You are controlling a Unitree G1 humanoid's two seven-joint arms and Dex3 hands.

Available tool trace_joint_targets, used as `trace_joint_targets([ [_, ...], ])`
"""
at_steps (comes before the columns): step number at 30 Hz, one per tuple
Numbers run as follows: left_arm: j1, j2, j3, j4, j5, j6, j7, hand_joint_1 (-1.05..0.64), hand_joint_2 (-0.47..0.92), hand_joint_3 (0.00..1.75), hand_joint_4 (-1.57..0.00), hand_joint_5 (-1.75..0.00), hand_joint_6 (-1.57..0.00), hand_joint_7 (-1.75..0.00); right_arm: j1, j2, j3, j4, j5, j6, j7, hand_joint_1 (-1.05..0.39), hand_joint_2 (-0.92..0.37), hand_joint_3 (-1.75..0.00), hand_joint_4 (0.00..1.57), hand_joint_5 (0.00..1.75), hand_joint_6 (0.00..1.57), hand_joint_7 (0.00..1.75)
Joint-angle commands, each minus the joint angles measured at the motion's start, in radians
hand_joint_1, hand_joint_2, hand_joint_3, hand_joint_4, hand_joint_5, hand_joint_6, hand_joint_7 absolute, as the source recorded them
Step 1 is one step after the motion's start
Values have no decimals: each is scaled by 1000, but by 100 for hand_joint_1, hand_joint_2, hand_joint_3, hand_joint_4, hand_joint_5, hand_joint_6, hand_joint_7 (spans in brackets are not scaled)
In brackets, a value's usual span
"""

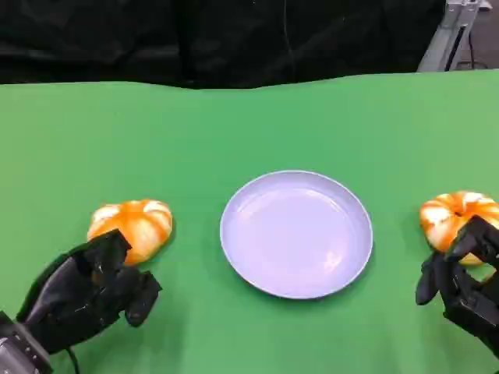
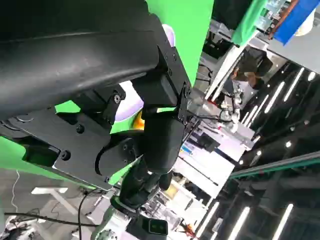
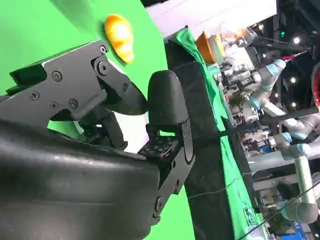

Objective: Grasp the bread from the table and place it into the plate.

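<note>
Two bread rolls flank my empty plate: left roll beside my left hand, right roll seemingly ungrasped behind my right hand, both hands nearly closed.

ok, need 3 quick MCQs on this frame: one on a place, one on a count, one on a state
1. Where is the plate?
A. between the two breads
B. at the table's far edge
C. under the left hand

2. How many breads lie on the green table?
A. one
B. two
C. three

3. What is in the plate?
A. a bread
B. a hand
C. nothing

Key:
1 A, the left bread and the right bread flank it.
2 B, one by the left hand, one by the right hand.
3 C, its lilac surface is bare.
</note>
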Motion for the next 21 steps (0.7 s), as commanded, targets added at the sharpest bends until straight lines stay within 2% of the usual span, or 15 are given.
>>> trace_joint_targets([
  [1,4,9,2,-4,14,-6,7,-8,55,95,-90,-175,-93,-149,0,-8,-12,1,11,-9,1,-8,-62,-111,81,175,71,160],
  [7,3,6,7,-1,17,-8,5,-8,54,94,-91,-175,-94,-149,-1,-10,-12,3,9,-12,3,-8,-62,-110,81,175,71,159],
  [13,9,-3,13,-18,24,-13,50,-10,58,81,-91,-175,-95,-144,-3,-8,-14,7,15,-8,6,-8,-63,-109,81,175,70,159],
  [14,15,-8,15,-30,26,-17,70,-9,58,88,-87,-169,-94,-134,-3,-8,-15,8,16,-10,6,-8,-63,-109,81,175,70,159],
  [16,39,-25,17,-74,40,-49,136,-8,56,94,-84,-165,-92,-126,-4,-7,-15,8,14,-12,6,-8,-63,-108,81,175,71,159],
  [17,51,-35,17,-97,49,-69,166,-16,61,79,-76,-136,-88,-93,-4,-7,-15,8,13,-12,6,-8,-63,-108,81,175,71,159],
  [18,76,-37,-8,-122,153,-236,241,-19,66,68,-74,-125,-91,-73,-4,-6,-14,7,12,-11,3,-8,-63,-108,81,175,71,159],
  [19,94,-35,-32,-135,249,-383,304,-38,78,44,-59,-97,-79,-46,-4,-6,-14,6,11,-10,1,-8,-62,-108,81,175,71,159],
  [20,104,-32,-49,-137,314,-484,344,-52,86,28,-53,-70,-74,-23,-4,-5,-14,5,11,-9,0,-9,-62,-108,81,175,71,159],
  [21,119,-18,-74,-152,433,-615,430,-59,89,25,-50,-57,-71,-14,-4,-5,-14,4,12,-7,0,-9,-62,-108,81,175,71,159],
])
